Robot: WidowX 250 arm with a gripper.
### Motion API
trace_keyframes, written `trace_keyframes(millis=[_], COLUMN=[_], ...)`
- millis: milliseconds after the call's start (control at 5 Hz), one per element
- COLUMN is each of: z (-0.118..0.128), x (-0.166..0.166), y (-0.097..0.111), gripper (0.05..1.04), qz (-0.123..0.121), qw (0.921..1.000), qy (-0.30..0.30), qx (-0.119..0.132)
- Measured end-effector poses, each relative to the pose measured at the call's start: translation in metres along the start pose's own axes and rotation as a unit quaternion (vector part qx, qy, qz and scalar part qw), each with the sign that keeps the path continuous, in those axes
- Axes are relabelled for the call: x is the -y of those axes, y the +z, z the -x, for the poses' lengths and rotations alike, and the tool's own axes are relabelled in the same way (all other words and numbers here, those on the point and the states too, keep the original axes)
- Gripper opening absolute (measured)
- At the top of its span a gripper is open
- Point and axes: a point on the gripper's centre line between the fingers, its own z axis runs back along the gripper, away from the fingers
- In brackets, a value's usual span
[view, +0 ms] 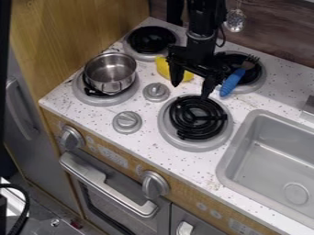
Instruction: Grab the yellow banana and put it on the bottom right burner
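The black gripper (191, 87) hangs open over the stove top, its two fingertips spread apart with nothing between them. Behind it lies the yellow banana (162, 68), on the counter between the two back burners, partly hidden by the gripper and arm. The bottom right burner (197, 117), with black coils on a grey ring, is just below and to the right of the fingertips, and nothing rests on it.
A metal pot (110, 72) sits on the front left burner. A blue-handled brush or fork (232, 82) lies across the back right burner (257, 78). The back left burner (152, 40) is behind the banana. A grey sink (270, 160) is at the right.
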Motion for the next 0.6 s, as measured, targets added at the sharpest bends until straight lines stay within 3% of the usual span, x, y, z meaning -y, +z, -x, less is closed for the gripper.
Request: trace_keyframes(millis=[200, 600], z=[0.009, -0.028], x=[0.002, -0.015], y=[-0.016, -0.031], gripper=[1.000, 1.000], qz=[0.002, 0.030], qw=[0.9997, 0.9967], qy=[-0.001, 0.070], qx=[-0.025, -0.028])
